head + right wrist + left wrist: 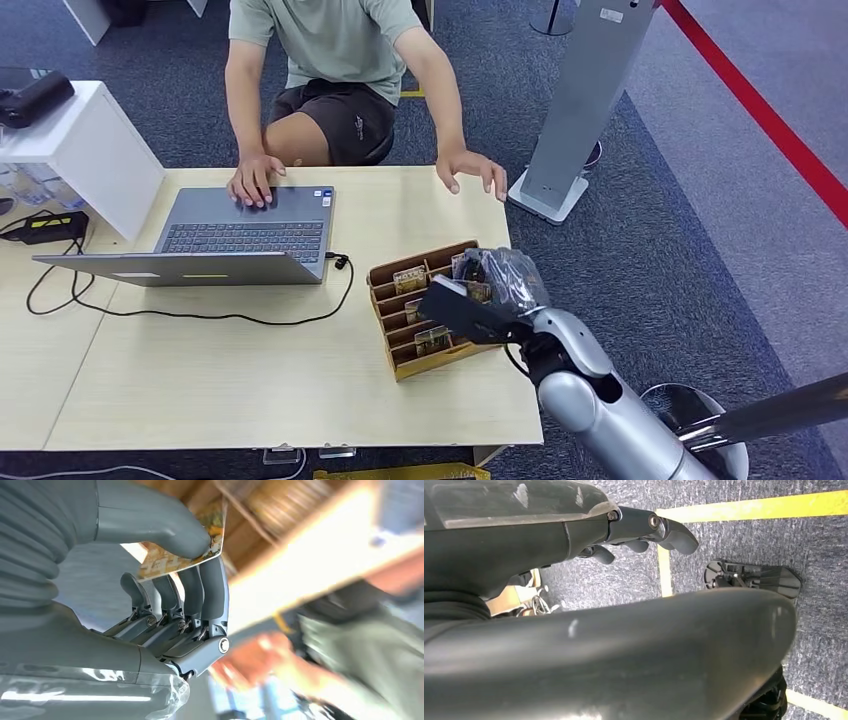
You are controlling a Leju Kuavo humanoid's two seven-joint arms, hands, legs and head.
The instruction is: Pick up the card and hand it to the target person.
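Observation:
My right hand hovers over the right end of a wooden card rack near the table's right edge. In the right wrist view, that hand pinches a card with an orange and white picture between thumb and fingers. Behind the card is the blurred rack. Several more cards stand in the rack's slots. The target person sits at the far side of the table, one hand held out above the table's far right edge, the other on a laptop. My left hand hangs over the carpet, holding nothing.
The light wooden table also carries a black cable that runs from the laptop. A white cabinet stands at the left. A grey stand rises beyond the table's right corner. Red tape marks the carpet.

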